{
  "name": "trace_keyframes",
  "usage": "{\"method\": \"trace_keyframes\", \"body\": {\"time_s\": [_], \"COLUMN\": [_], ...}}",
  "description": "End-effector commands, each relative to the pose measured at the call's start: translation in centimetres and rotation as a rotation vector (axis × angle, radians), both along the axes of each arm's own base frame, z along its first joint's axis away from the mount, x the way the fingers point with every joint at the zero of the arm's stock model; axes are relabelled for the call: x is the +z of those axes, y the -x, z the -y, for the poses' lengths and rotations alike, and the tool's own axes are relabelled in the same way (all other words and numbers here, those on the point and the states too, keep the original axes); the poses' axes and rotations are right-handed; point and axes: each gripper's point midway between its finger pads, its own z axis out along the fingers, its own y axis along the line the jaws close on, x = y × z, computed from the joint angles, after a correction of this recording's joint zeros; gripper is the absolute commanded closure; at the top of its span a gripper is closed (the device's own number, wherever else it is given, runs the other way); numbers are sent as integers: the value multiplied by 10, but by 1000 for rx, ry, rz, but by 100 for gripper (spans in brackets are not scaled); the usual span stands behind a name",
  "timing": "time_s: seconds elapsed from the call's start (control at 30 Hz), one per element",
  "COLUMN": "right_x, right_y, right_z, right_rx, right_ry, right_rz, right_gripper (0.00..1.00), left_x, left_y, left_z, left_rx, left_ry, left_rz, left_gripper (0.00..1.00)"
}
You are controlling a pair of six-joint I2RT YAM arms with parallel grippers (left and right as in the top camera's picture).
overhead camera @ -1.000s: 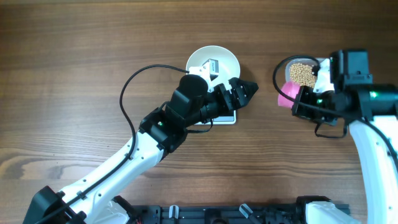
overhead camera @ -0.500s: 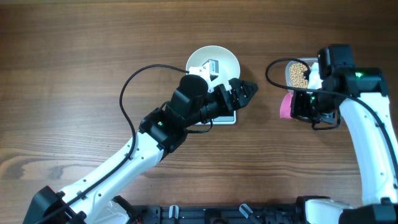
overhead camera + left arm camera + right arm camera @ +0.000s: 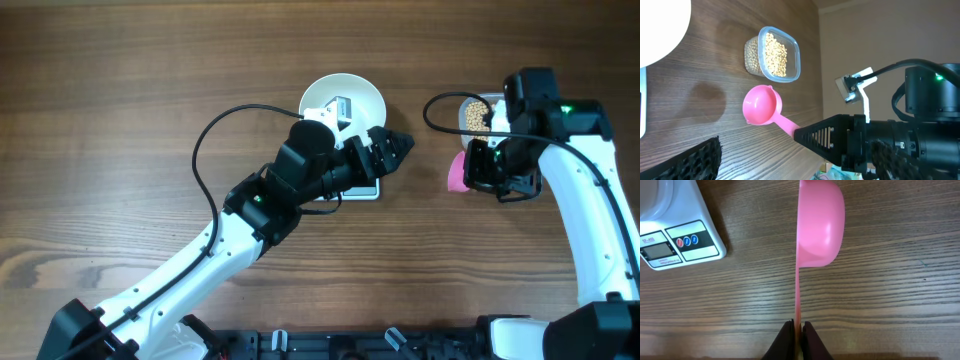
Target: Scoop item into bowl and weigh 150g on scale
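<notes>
Scooping stage: right hand [image 3: 798, 329] pinches the empty pink scoop [image 3: 821, 225] at 7 o'clock of the tub [image 3: 797, 50] of beans [image 3: 774, 51]; bowl [image 3: 366, 90] sits on the scale [image 3: 690, 240], left hand [image 3: 396, 148] spread. Next, likely, a dip into the tub.

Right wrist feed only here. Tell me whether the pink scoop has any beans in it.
Observer: None. The left wrist view looks into the pink scoop and its cup is bare.
Operator: Give me the bean tub's position.
Observer: The clear tub stands beside the scoop's cup, not touching it, with no lid and with beans inside.
Operator: Report the left gripper.
Observer: The left gripper is open beside the scale, holding nothing.
</notes>
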Motion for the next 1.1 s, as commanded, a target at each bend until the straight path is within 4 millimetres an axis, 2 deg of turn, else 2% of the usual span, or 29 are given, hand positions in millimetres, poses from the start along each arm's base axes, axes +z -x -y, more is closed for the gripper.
{"method": "trace_keyframes", "body": {"time_s": [0.0, 0.37, 0.47, 0.73, 0.8, 0.83, 0.87, 0.9, 0.97, 1.0, 1.07], "right_x": [-1, 0, 1, 2, 2, 2, 2, 2, 2, 2, 2], "right_y": [-3, -8, -11, -13, -14, -14, -14, -14, -15, -15, -17], "right_z": [4, -1, -9, -10, -10, -10, -10, -10, -10, -10, -10], "right_rx": [18, 51, 75, 75, 75, 75, 75, 75, 75, 75, 75], "right_ry": [23, -3, -49, -51, -51, -51, -51, -51, -51, -51, -51], "right_rz": [3, 29, 44, 53, 59, 59, 60, 60, 62, 64, 69], "right_gripper": [96, 96, 96, 96, 96, 96, 96, 96, 96, 96, 96], "left_x": [6, 3, 2, -2, -6, -8, -10, -12, -13, -14, -12], "left_y": [-3, -2, -1, 0, 0, 0, -1, -2, -3, -4, -5], "left_z": [-1, -2, -2, -4, -6, -8, -11, -15, -25, -31, -46], "left_rx": [5, 2, -25, -95, -109, -110, -106, -100, -86, -75, -64], "left_ry": [-5, -19, -53, -149, -174, -184, -192, -199, -218, -228, -258], "left_rz": [34, 29, 84, 216, 228, 226, 218, 209, 192, 182, 188], "left_gripper": [0, 0, 0, 2, 26, 44, 51, 62, 88, 96, 96]}}
